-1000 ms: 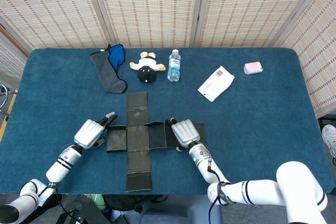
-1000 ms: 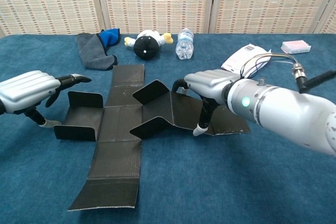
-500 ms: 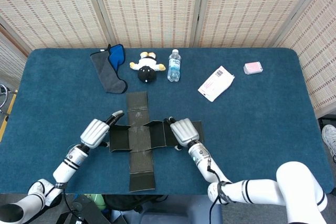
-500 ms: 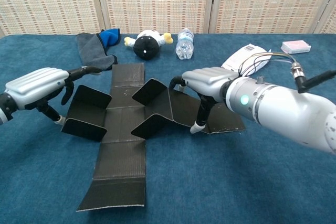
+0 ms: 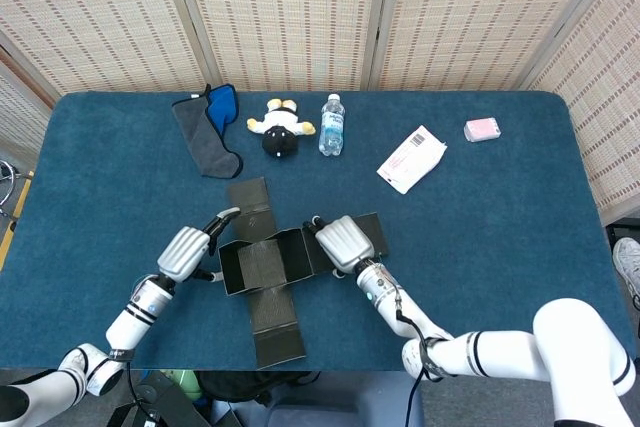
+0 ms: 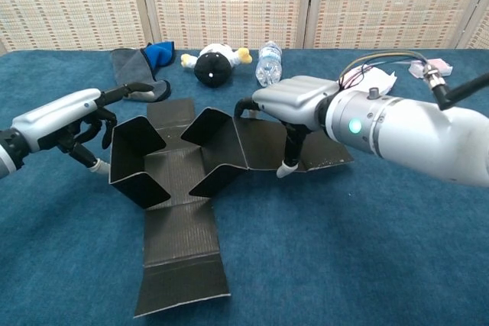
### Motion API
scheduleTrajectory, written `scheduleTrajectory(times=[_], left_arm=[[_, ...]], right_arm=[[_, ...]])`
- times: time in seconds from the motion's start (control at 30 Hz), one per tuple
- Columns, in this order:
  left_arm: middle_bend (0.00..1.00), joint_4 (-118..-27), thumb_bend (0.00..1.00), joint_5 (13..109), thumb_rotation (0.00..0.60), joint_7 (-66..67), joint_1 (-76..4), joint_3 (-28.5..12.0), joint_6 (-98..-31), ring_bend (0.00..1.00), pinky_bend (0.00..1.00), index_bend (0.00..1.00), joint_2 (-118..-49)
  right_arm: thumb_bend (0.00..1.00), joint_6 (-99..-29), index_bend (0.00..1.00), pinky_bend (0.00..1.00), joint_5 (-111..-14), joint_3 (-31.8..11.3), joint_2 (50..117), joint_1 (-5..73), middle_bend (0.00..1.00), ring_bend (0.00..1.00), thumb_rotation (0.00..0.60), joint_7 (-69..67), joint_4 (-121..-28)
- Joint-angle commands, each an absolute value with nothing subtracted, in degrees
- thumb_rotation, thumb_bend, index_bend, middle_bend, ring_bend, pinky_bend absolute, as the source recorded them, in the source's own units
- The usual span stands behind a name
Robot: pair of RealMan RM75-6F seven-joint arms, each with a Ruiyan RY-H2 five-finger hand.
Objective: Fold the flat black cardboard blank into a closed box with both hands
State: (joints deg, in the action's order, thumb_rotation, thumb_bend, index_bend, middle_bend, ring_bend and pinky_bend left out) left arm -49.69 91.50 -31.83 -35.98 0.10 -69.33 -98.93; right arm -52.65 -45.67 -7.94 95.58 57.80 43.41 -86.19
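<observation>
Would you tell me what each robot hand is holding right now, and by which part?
Both are on the black blank. The left robot hand rests open against the outside of its raised left panel; the right robot hand presses on the right panel, with fingers down on it beside the raised right flaps.

Print on the white paper packet (image 5: 411,159) too small to read, small pink box (image 6: 433,66) half hidden behind right arm's cables, left forearm cut off by chest view's edge

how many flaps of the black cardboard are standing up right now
4 small ones: two stand on the left panel beside the left hand, and two on the right panel beside the right hand.
</observation>
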Motion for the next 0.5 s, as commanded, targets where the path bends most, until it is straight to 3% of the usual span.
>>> scheduleTrajectory(times=[0.03, 0.5], left_arm=[[0.0, -52.9, 0.1, 90.23, 0.6, -34.23, -36.13, -0.31, -67.38, 0.61, 0.85, 0.0, -97.55], [0.0, -60.56, 0.1, 88.39, 0.6, -39.5, -36.23, -0.43, -63.35, 0.6, 0.85, 0.0, -94.28]], right_arm=[[0.13, -51.39, 0.23, 1.0, -46.52, -7.97, 94.53, 58.93, 0.29, 0.81, 0.6, 44.02, -86.25], [0.13, -44.41, 0.25, 1.0, -52.02, -6.81, 91.44, 63.92, 0.29, 0.81, 0.6, 44.22, -84.48]])
